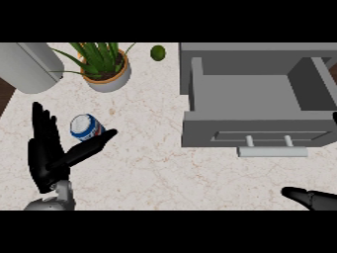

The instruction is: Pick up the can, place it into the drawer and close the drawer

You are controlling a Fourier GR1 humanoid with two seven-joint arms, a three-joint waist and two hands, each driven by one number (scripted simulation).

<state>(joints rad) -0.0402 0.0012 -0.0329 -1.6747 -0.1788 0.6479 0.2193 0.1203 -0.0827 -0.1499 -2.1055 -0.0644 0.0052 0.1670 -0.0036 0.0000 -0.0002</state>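
A blue-and-white can (pixel 85 127) stands on the marble counter at the left. My left hand (pixel 48 150) is open beside it, fingers straight and pointing away, thumb stretched just below the can. The grey drawer (pixel 207 99) is pulled out at the right, its inside bare, with a pale bar handle (pixel 272 151) on its front. My right hand (pixel 331 197) shows at the right edge, open, its fingers rising along the drawer's right side and its thumb pointing left near the lower edge.
A potted green plant (pixel 104 66) stands at the back, with a grey cylinder (pixel 21 64) standing to its left. A small green fruit (pixel 158 52) lies near the back. The counter's left edge runs at a slant past dark floor.
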